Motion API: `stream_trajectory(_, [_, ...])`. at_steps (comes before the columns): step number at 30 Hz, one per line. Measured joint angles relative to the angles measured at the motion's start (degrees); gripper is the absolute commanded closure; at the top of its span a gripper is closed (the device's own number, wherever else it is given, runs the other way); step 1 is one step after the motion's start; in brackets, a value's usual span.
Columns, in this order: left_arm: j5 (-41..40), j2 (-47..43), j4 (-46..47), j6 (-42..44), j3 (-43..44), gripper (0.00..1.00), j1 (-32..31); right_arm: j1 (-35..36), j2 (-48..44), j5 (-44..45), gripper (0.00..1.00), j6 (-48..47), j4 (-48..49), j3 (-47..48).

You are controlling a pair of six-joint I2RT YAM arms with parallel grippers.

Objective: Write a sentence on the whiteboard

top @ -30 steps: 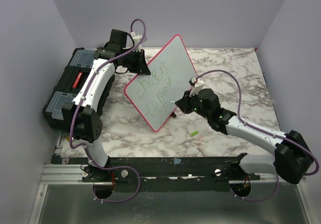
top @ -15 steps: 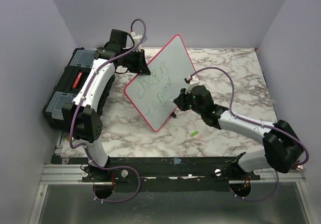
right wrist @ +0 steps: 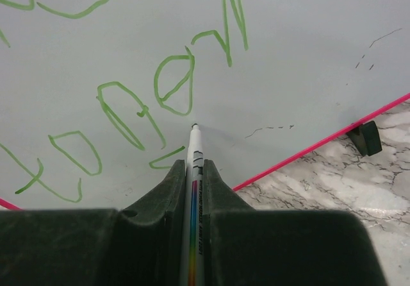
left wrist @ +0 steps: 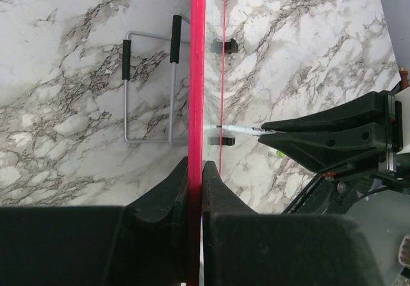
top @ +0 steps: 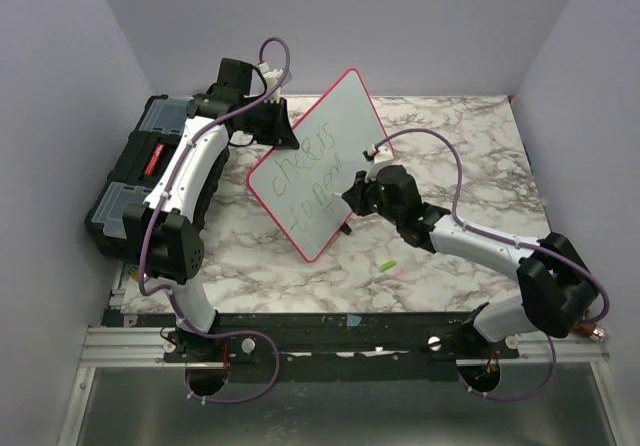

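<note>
The left gripper (left wrist: 195,167) is clenched on the thin red rim of the whiteboard (top: 320,161). The panel runs edge-on straight out ahead between its jaws. The writing face lies to the jaws' right in the left wrist view, and a wire stand (left wrist: 150,87) lies on the table on the other side.

The board looks light, stiff and thin, with a glossy face that is probably slippery. A pinch at the rim is the sensible hold, since it leaves the writing surface free. But gripped at one edge like this, the panel can likely pivot or flex away under pen pressure, so strokes should be light.

The right gripper (right wrist: 193,167) is clamped on a slim marker (right wrist: 194,196). The barrel runs forward between its jaws and only the short nib end sticks out ahead. The grip sits close behind the tip, which suits a smooth, light barrel that could otherwise twist.

The nib appears to meet the board just ahead of the jaws, under the lower line of the green sentence (top: 310,179). Fresh ink probably smears, so the fingers should stay off the letters.
</note>
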Motion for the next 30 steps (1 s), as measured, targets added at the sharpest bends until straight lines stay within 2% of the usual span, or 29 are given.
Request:
stream_trajectory(11, [-0.04, 0.0, 0.0, 0.0, 0.0, 1.0, 0.0, -0.02, 1.46, 4.68, 0.99, -1.53, -0.61, 2.62])
stream_trajectory(30, [0.0, 0.31, -0.09, -0.02, 0.37, 1.0, 0.0, -0.02, -1.44, 3.32, 0.99, -3.04, -2.36, 2.67])
